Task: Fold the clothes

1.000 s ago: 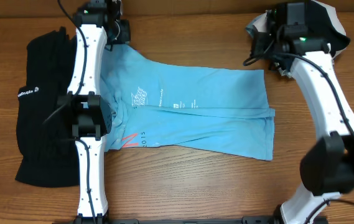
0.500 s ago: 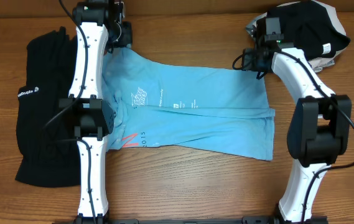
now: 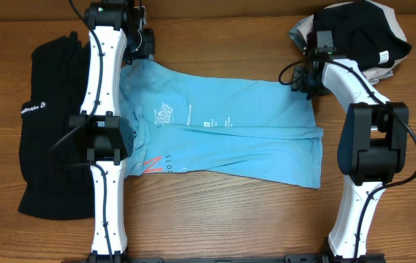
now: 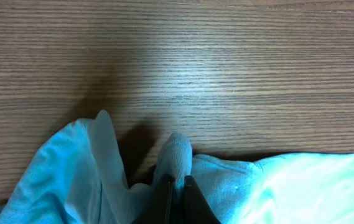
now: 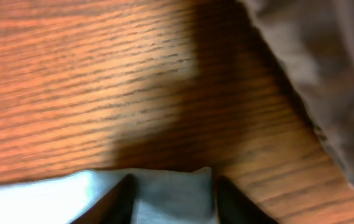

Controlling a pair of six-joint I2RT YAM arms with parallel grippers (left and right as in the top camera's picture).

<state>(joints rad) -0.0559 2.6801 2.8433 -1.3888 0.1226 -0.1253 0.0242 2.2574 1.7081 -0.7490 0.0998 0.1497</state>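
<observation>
Surface (image 3: 222,212): wood, T-shirt (image 3: 244,139) flat, black garment (image 3: 47,131) left
Left jaws: pinching T-shirt fold
Right jaws: apart, astride T-shirt corner

Right arm: one second ago we saw it stretched long, with the elbow low and far to the right. Now the elbow (image 3: 372,142) is drawn in and stands just beside the right edge of the light blue T-shirt (image 3: 251,131).
Right gripper: it was above the dark heap (image 3: 357,29) in the far right corner. Now we find the right gripper (image 3: 310,77) down at the far right corner of the shirt, a little further right than half a second ago.
Dark heap: the wrist covered a part of it before. Now we see more of it, with its white label.
</observation>
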